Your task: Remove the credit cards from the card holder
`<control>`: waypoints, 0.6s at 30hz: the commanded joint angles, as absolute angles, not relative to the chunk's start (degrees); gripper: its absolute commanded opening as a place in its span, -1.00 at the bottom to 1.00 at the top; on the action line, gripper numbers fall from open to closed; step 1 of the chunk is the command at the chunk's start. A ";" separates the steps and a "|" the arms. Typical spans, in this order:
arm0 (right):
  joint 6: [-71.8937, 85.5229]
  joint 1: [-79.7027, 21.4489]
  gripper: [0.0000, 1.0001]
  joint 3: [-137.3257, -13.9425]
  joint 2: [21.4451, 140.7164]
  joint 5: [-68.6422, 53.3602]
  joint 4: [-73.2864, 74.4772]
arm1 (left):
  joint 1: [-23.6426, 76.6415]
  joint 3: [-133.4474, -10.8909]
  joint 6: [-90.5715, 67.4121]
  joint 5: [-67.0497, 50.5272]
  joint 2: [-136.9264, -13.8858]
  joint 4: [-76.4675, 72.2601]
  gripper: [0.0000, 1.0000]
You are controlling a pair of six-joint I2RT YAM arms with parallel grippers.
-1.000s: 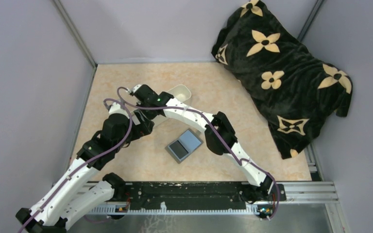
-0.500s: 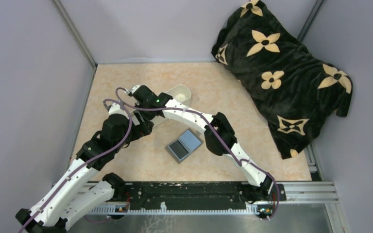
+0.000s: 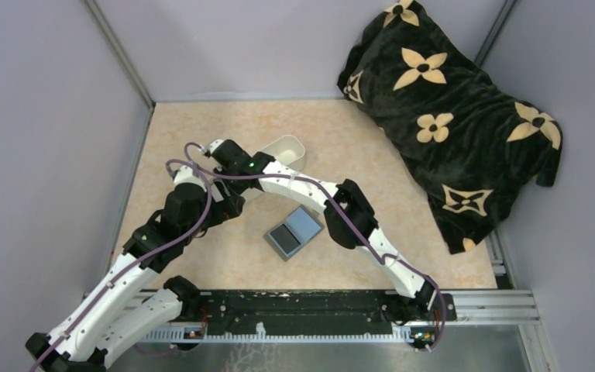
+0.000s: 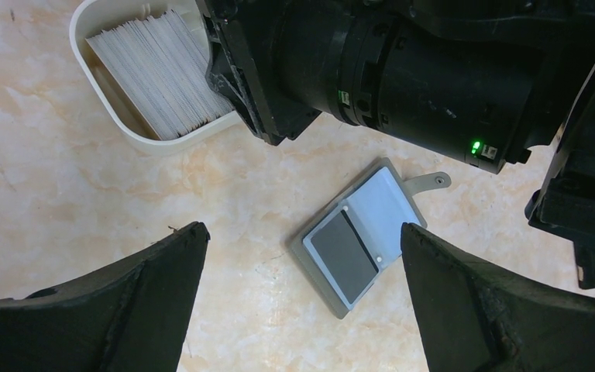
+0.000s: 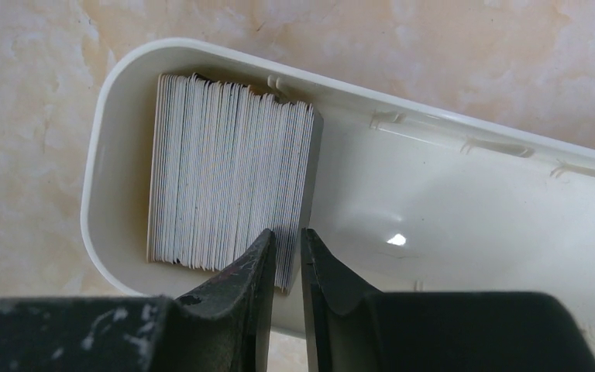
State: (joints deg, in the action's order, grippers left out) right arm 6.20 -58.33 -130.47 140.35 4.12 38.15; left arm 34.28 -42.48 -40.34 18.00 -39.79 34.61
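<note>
Room: you are looking at a beige marbled table (image 3: 201, 132) boxed in by pale lilac walls (image 3: 46, 116), with a black slotted rail (image 3: 310, 306) along its near edge.
Change since a second ago: your right arm (image 3: 310, 190) has barely moved its wrist, and the white tray (image 3: 285, 146) looks the same from above. The card holder and the left arm (image 3: 182, 209) have not shifted.
Markings: a black blanket (image 3: 449, 101) with cream flower and star motifs lies bunched in the far right corner. A green light (image 4: 475, 146) glows on the right arm's wrist.
Card holder (image 3: 293, 231): it lies open and flat on the table, near the middle, between the two arms and well apart from the tray.
Dark card (image 4: 345, 252): it sits in one inner pocket of the holder, beside a pale blue-grey panel.
Tray contents: a stack of pale cards (image 5: 225, 186) stands on edge at the tray's rounded end.
Right gripper (image 5: 287, 240): it hangs over the stack's near corner, fingers drawn almost together with a thin slit between. You cannot tell whether a card is pinched.
Left gripper (image 4: 302, 232): its fingers are spread wide and hold nothing, above the table with the card holder between them in its wrist view.
</note>
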 commanded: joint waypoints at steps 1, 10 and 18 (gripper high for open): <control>6.72 -59.26 -0.61 -128.59 138.39 3.01 35.01 | 33.93 -41.92 -39.48 18.07 -39.72 34.64 0.99; 6.27 -59.24 -0.61 -126.99 132.00 4.30 33.30 | 33.92 -41.31 -39.24 18.11 -40.12 33.89 0.99; 6.03 -59.29 -0.61 -121.89 123.68 8.88 30.37 | 33.84 -40.75 -39.23 16.72 -39.83 31.64 0.99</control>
State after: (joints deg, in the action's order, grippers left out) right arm 6.63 -58.35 -122.91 133.56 5.80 35.29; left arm 34.28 -41.71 -39.94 17.96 -40.05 33.43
